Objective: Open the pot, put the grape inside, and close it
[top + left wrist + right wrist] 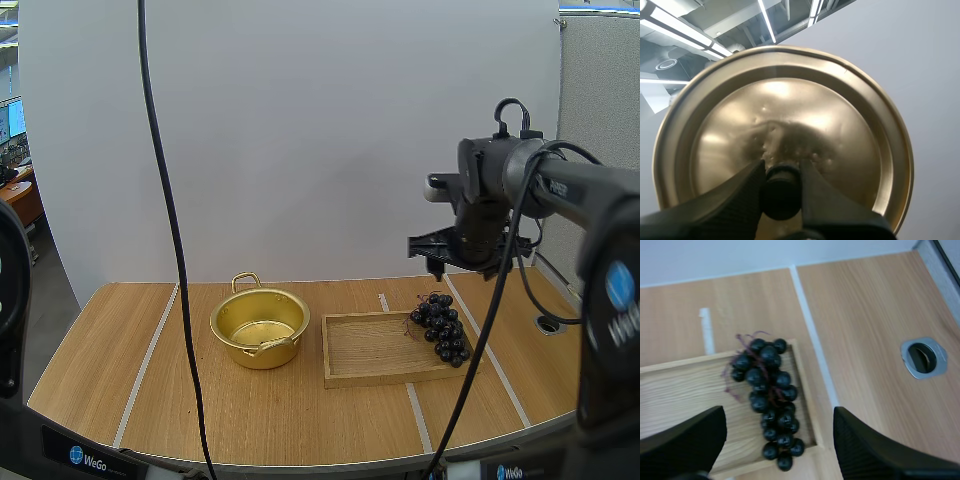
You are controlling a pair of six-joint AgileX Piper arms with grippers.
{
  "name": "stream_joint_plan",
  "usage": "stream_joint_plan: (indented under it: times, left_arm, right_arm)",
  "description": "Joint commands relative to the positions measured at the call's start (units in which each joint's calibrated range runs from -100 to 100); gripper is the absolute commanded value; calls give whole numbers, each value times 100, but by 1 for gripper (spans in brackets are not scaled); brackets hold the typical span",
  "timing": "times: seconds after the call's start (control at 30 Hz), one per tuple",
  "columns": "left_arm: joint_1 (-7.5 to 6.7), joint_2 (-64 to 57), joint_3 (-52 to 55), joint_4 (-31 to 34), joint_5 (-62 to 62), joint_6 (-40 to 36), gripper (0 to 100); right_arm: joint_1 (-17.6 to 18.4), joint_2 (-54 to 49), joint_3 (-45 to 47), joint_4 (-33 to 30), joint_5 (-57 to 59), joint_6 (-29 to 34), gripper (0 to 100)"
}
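The gold pot [259, 327] stands open on the table, left of the wooden tray [372, 349]. A bunch of dark grapes [440, 325] lies at the tray's right end; it shows again as the grapes [769, 400] straight below my right gripper [777, 440], whose fingers stand wide apart. In the high view my right gripper [462, 262] hangs well above the grapes. My left gripper [782, 187] is shut on the black knob [781, 192] of the gold lid [785, 125], held up with its top toward the camera.
A round metal grommet [923, 358] is set in the table to the right of the tray. White tape lines [150, 350] run across the wooden tabletop. The table's back edge lies close behind the pot and tray.
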Motion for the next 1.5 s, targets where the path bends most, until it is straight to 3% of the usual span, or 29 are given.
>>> stream_joint_plan:
  times: [0.0,0.2,0.63,1.47]
  left_arm:
    - [-8,-37,-23,59,-223,-60,0]
    - [-8,-37,-23,59,-223,-60,0]
    - [-8,-37,-23,59,-223,-60,0]
    - [-8,-37,-23,59,-223,-60,0]
  right_arm:
    - [-228,340,-98,380,-165,-509,100]
    - [-443,938,-170,1517,-151,-1561,100]
    - [-443,1801,-170,1556,-601,-1876,100]
    - [-443,2697,-170,1581,-1268,-1912,100]
